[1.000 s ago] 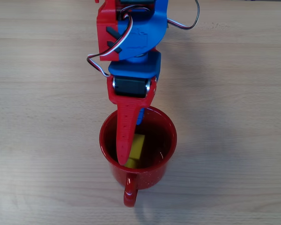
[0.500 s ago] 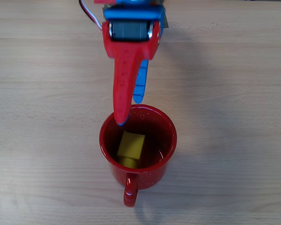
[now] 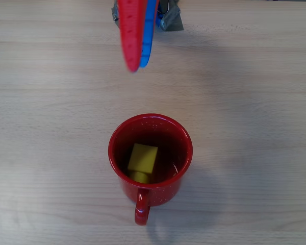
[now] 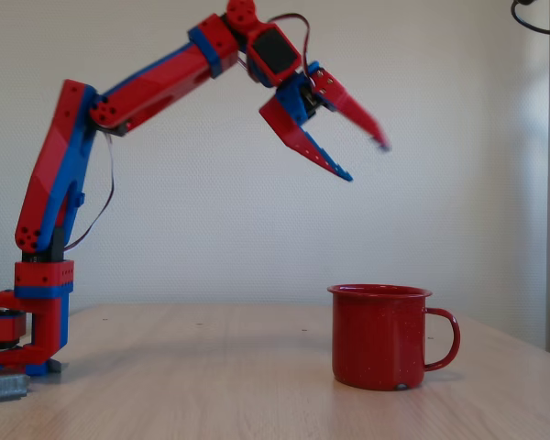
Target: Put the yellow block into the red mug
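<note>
Red mug: your red mug (image 3: 150, 159) stands upright on the bench, a bit near of the middle in the overhead view. Its handle points to the near edge there. In the fixed view (image 4: 379, 335) the handle sticks out to the right.
Yellow block: your yellow block (image 3: 142, 158) is down inside the mug. You can see it from above, a little left of the mug's middle. It seems to lean to one side, with a yellow bit showing under its near edge.
Pincer: your pincer (image 4: 365, 158) is open. One finger is red and blurry, the other has a blue edge, and there is a clear gap between the tips in the fixed view. It holds nothing.
Pincer place: it hangs high in the air, up and to the left of the mug in the fixed view, well apart from it. From above (image 3: 136, 66) the two fingers look stacked close together and poke in from the far edge, pointing at the mug.
Arm: your red and blue arm (image 4: 69, 174) stands on its base at the left of the fixed view and bends over to the right.
Bench: the bench (image 3: 255, 127) is pale wood with long lines in it.
Wall: a plain pale wall (image 4: 211, 229) is behind the arm.
</note>
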`<state>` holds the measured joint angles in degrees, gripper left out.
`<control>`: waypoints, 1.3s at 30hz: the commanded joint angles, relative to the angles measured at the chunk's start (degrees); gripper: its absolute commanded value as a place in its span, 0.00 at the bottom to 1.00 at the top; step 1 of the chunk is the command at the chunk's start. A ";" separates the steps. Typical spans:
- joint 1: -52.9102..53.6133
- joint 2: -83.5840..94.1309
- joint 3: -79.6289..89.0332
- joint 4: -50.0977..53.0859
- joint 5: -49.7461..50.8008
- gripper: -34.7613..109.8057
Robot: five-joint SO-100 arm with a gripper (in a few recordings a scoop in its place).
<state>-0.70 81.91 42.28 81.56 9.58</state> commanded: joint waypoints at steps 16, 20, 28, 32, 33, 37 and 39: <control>1.58 40.34 42.54 -11.34 -3.60 0.24; 1.58 51.59 57.13 -15.38 -3.96 0.24; 1.23 74.53 82.79 -18.72 -5.27 0.24; -0.09 86.84 95.10 -16.79 -5.19 0.24; -0.79 89.47 97.47 -15.64 -4.57 0.24; -3.43 98.88 107.40 -13.71 -2.81 0.24; -3.69 102.83 112.41 -14.24 -2.02 0.24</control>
<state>-3.60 181.32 152.93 66.62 6.15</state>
